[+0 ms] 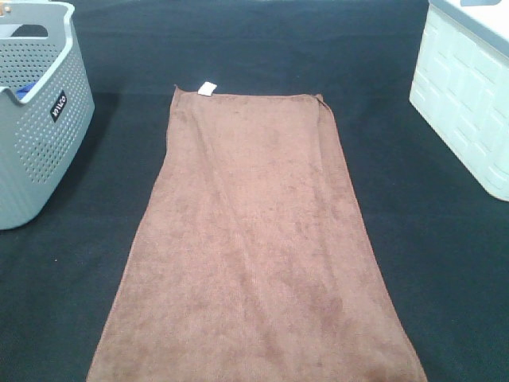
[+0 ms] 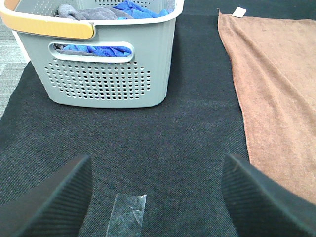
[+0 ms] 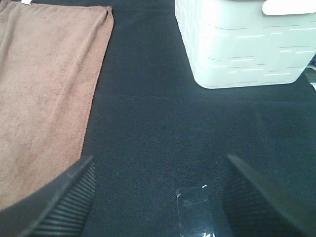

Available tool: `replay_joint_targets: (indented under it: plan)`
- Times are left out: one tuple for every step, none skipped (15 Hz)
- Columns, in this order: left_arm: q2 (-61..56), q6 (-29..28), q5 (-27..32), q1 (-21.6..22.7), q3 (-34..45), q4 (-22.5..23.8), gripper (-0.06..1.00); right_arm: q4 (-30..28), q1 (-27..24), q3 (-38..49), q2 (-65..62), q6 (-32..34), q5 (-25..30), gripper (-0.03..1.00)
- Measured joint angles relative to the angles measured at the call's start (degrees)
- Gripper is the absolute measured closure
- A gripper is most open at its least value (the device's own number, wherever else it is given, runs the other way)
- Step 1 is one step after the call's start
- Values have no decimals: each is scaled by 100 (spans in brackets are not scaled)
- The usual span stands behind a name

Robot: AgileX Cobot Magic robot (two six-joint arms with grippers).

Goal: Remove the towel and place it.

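The towel [image 1: 254, 247] is seen as a long brown rectangle of plush, slightly mottled pile, spread flat and lengthwise on the desk [image 1: 445, 263], with a stitched hem along its edges and a small white tag [image 1: 207, 88] at one far corner. The desk is covered by a black cloth of fine woven grain. A grey plastic basket [image 2: 111, 74] with perforated walls, a white rim and an orange-padded handle is stood ahead of the left claw [image 2: 158, 197], with blue and grey cloths heaped inside; a white moulded bin [image 3: 247, 44] with a raised block pattern is set ahead of the right claw [image 3: 158, 197]. Both claws are spread wide, their ribbed black fingers [image 2: 49, 202] empty and touching nothing. The towel is laid between the two claws, beside each one's inner finger. A strip of clear tape [image 2: 128, 215] is stuck to the cloth beneath each claw.
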Motion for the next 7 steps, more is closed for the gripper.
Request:
replay_joint_targets:
  plan:
    - [0, 17, 0, -23, 0, 0, 25, 6, 0, 0, 0, 0, 0, 27]
    - [0, 52, 0, -138, 0, 0, 25, 6, 0, 0, 0, 0, 0, 27]
    - [0, 52, 0, -275, 0, -11, 25, 6, 0, 0, 0, 0, 0, 27]
    - [0, 126, 0, -372, 0, -63, 25, 6, 0, 0, 0, 0, 0, 27]
    - [0, 178, 0, -395, 0, -103, 25, 6, 0, 0, 0, 0, 0, 27]
    - [0, 218, 0, -395, 0, -138, 25, 6, 0, 0, 0, 0, 0, 27]
    - [0, 235, 0, -395, 0, -149, 25, 6, 0, 0, 0, 0, 0, 27]
